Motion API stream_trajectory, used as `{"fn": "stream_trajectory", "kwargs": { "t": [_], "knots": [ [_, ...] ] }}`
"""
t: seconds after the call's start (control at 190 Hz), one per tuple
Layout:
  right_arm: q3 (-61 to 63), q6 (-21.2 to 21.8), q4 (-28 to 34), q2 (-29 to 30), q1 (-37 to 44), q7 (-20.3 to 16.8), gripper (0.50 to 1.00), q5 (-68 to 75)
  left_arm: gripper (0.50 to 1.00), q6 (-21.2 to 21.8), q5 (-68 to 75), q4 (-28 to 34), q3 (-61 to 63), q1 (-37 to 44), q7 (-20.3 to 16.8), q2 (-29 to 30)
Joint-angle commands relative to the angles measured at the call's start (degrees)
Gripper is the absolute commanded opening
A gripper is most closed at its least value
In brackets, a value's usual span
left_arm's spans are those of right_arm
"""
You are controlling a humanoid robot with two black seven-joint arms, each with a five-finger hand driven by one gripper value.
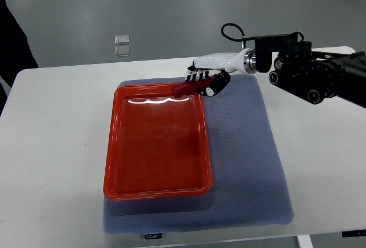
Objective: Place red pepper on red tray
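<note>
A red tray (157,145) lies on a grey-blue mat on the white table, and nothing rests inside it. My right hand (207,78), white with black fingertips, reaches in from the right and hovers over the tray's far right corner. Its fingers are shut on a long dark red pepper (189,87), which points left and down over the tray's back rim. The pepper's right end is hidden inside the hand. My left arm does not show.
The grey-blue mat (246,156) extends well to the right of the tray. The black right arm (314,74) with its cable crosses the table's far right. Two small light squares (122,45) lie on the floor beyond the table. A dark shape (10,48) stands at the left edge.
</note>
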Motion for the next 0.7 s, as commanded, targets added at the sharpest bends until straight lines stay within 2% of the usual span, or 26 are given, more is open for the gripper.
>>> {"fn": "stream_trajectory", "kwargs": {
  "t": [0.0, 0.142, 0.336, 0.341, 0.346, 0.352, 0.357, 0.362, 0.367, 0.373, 0.394, 0.457, 0.546, 0.63, 0.693],
  "knots": [
    [-0.4, -0.1, 0.0, 4.1, 0.3, 0.1, 0.5, -0.2, 1.0, 0.0, 0.0, 0.0, 0.0, 0.0, 0.0, 0.0],
    [-0.9, 0.1, 0.0, 7.7, -0.1, 0.0, 0.5, -0.2, 1.0, 0.0, 0.0, 0.0, 0.0, 0.0, 0.0, 0.0],
    [-2.6, -0.1, 0.0, 9.2, -1.9, -0.4, 0.5, -0.2, 1.0, 0.0, 0.0, 0.0, 0.0, 0.0, 0.0, 0.0],
    [-2.6, -0.1, 0.0, 9.1, -2.0, -0.4, 0.531, -0.2, 1.0, 0.0, 0.0, 0.0, 0.0, 0.0, 0.0, 0.0],
    [-2.6, -0.1, 0.0, 9.1, -2.0, -0.4, 0.531, -0.2, 1.0, 0.0, 0.0, 0.0, 0.0, 0.0, 0.0, 0.0],
    [-2.6, -0.2, 0.0, 9.1, -2.2, -0.4, 0.576, -0.1, 1.0, 0.0, 0.0, 0.0, 0.0, 0.0, 0.0, 0.0],
    [-2.6, -0.2, 0.0, 9.1, -2.2, -0.4, 0.576, -0.1, 1.0, 0.0, 0.0, 0.0, 0.0, 0.0, 0.0, 0.0],
    [-2.6, -0.1, 0.0, 9.0, -2.4, -0.4, 0.614, 0.0, 1.0, 0.0, 0.0, 0.0, 0.0, 0.0, 0.0, 0.0],
    [-2.6, -0.1, 0.0, 9.0, -2.4, -0.4, 0.615, 0.0, 1.0, 0.0, 0.0, 0.0, 0.0, 0.0, 0.0, 0.0],
    [-2.6, -0.1, 0.0, 9.0, -2.6, -0.4, 0.643, 0.0, 1.0, 0.0, 0.0, 0.0, 0.0, 0.0, 0.0, 0.0],
    [-2.6, -0.2, 0.0, 8.9, -3.0, -0.4, 0.68, 0.0, 1.0, 0.0, 0.0, 0.0, 0.0, 0.0, 0.0, 0.0],
    [-2.6, -0.2, 0.0, 8.6, -4.0, -0.4, 0.709, 0.0, 1.0, 0.0, 0.0, 0.0, 0.0, 0.0, 0.0, 0.0],
    [-1.8, -0.5, 0.0, 8.3, -4.6, -0.4, 0.786, 0.1, 1.0, 0.0, 0.0, 0.0, 0.0, 0.0, 0.0, 0.0],
    [-1.2, -0.6, 0.0, 8.0, -4.6, -0.4, 0.801, 0.3, 1.0, 0.0, 0.0, 0.0, 0.0, 0.0, 0.0, 0.0],
    [-0.2, -0.4, 0.0, 7.4, -4.6, -0.4, 0.836, 1.5, 1.0, 0.0, 0.0, 0.0, 0.0, 0.0, 0.0, 0.0]
  ]
}}
